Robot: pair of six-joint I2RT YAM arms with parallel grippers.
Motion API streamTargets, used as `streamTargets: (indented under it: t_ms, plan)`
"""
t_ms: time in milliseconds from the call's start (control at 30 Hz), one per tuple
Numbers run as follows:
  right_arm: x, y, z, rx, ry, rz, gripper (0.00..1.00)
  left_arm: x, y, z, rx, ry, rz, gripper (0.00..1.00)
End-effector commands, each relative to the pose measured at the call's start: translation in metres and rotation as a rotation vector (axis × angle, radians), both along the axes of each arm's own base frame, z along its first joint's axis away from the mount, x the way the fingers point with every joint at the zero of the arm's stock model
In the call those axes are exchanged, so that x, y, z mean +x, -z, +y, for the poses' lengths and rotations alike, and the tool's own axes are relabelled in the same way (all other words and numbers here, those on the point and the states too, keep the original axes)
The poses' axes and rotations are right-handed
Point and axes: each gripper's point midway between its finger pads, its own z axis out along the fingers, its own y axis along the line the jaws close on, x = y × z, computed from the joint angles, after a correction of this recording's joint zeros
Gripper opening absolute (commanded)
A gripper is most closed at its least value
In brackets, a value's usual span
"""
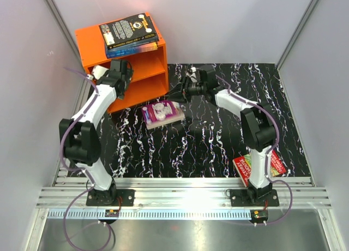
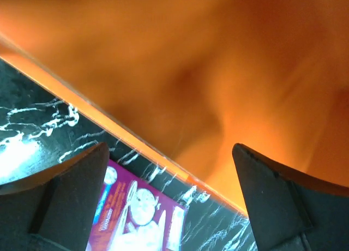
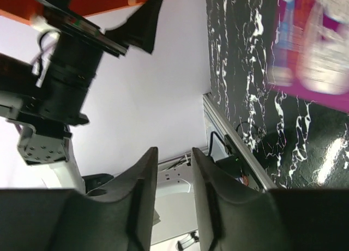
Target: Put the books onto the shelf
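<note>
The orange shelf (image 1: 98, 41) stands at the far left, with a black book (image 1: 128, 27) stacked on a blue book (image 1: 133, 48) on its top. A purple book (image 1: 162, 113) lies flat on the table in front of the shelf and also shows in the wrist views, as the purple book (image 2: 136, 218) (image 3: 316, 43). A red book (image 1: 262, 166) lies near the right arm's base, partly under the arm. My left gripper (image 1: 126, 83) (image 2: 169, 174) is wide open and empty, close against the shelf (image 2: 218, 71). My right gripper (image 1: 182, 93) (image 3: 173, 151) hovers near the far edge of the purple book. Its jaws stand narrowly apart with nothing between them.
The table top (image 1: 218, 136) is black with white veins. Grey walls close in the left, back and right sides. A metal rail (image 1: 185, 193) runs along the near edge. The left arm (image 3: 71, 60) shows in the right wrist view, below the shelf's edge (image 3: 109, 3).
</note>
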Motion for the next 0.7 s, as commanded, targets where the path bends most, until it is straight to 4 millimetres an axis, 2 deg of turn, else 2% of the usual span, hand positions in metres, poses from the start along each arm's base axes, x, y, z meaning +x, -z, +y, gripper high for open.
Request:
streamTargets:
  t_ms: [0, 67, 100, 133, 167, 200, 233, 267, 300, 333, 367, 433, 467, 533, 567, 667]
  plan:
    - [-0.011, -0.005, 0.007, 0.018, -0.024, -0.042, 0.41, 0.019, -0.022, -0.017, -0.031, 0.193, -0.042, 0.99]
    - [-0.015, 0.002, -0.003, -0.012, -0.01, -0.027, 0.56, 0.007, -0.027, -0.034, -0.021, 0.356, -0.043, 0.99]
    - [-0.02, 0.015, -0.009, -0.042, -0.01, -0.02, 0.59, 0.001, -0.024, -0.041, -0.031, 0.415, -0.045, 0.99]
    - [-0.022, 0.02, -0.013, -0.06, -0.007, -0.015, 0.62, -0.008, -0.003, -0.046, -0.05, 0.475, -0.042, 0.99]
    - [-0.026, 0.025, -0.022, -0.087, -0.011, -0.014, 0.7, -0.023, -0.011, -0.062, -0.094, 0.572, -0.082, 0.99]
    - [-0.033, 0.036, -0.028, -0.12, -0.016, 0.011, 0.74, -0.027, -0.01, -0.068, -0.118, 0.601, -0.116, 0.99]
    - [-0.036, 0.043, -0.034, -0.155, -0.014, 0.012, 0.77, -0.047, 0.017, -0.073, -0.152, 0.631, -0.071, 0.99]
    - [-0.049, 0.055, -0.045, -0.225, -0.036, 0.026, 0.84, -0.057, 0.018, -0.082, -0.176, 0.69, -0.086, 0.99]
    - [-0.055, 0.062, -0.051, -0.272, -0.042, 0.026, 0.89, -0.066, 0.011, -0.087, -0.171, 0.722, -0.124, 0.99]
    - [-0.065, 0.08, -0.065, -0.382, -0.024, 0.075, 0.91, -0.079, 0.023, -0.091, -0.159, 0.768, -0.1, 0.99]
    - [-0.07, 0.084, -0.074, -0.438, -0.038, 0.023, 0.93, -0.086, 0.025, -0.092, -0.142, 0.79, -0.092, 0.99]
    - [-0.076, 0.109, -0.095, -0.554, -0.003, 0.059, 0.97, -0.104, 0.028, -0.093, -0.09, 0.843, -0.06, 0.99]
    - [-0.082, 0.122, -0.102, -0.575, 0.006, 0.095, 0.98, -0.113, 0.039, -0.091, -0.081, 0.85, -0.033, 0.99]
    - [-0.075, 0.133, -0.115, -0.586, 0.049, 0.125, 0.97, -0.122, 0.04, -0.092, -0.06, 0.863, -0.044, 0.99]
    - [-0.069, 0.139, -0.117, -0.59, 0.069, 0.131, 0.97, -0.129, 0.05, -0.091, -0.056, 0.871, -0.03, 0.99]
    - [-0.044, 0.149, -0.126, -0.622, 0.115, 0.115, 0.96, -0.132, 0.062, -0.094, -0.041, 0.879, -0.023, 0.99]
